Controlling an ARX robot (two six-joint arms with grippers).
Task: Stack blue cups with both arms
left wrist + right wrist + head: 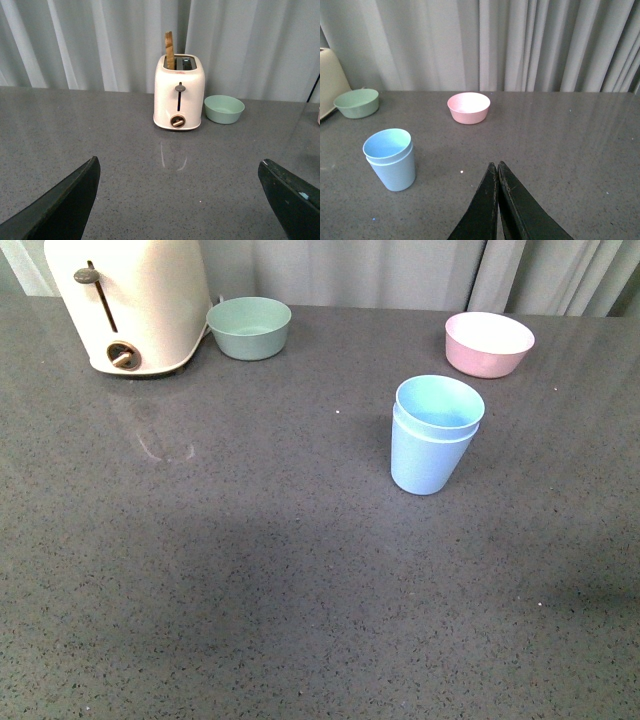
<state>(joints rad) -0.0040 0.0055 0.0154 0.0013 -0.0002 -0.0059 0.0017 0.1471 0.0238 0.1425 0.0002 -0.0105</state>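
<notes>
Grey table [200, 570], curtains behind: cups [433, 435] sit nested, upright, right of centre, nearer the far edge. Left claw [180, 200] spread, right claw [498, 172] pressed together, both clear. We'd just back away without bumping them.

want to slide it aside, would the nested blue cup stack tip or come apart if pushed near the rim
The blue cups look tall with a narrow base, so a rim-height push would probably tip them. They seem to be light plastic. The inner cup sits slightly askew, so it may lift out easily.
</notes>
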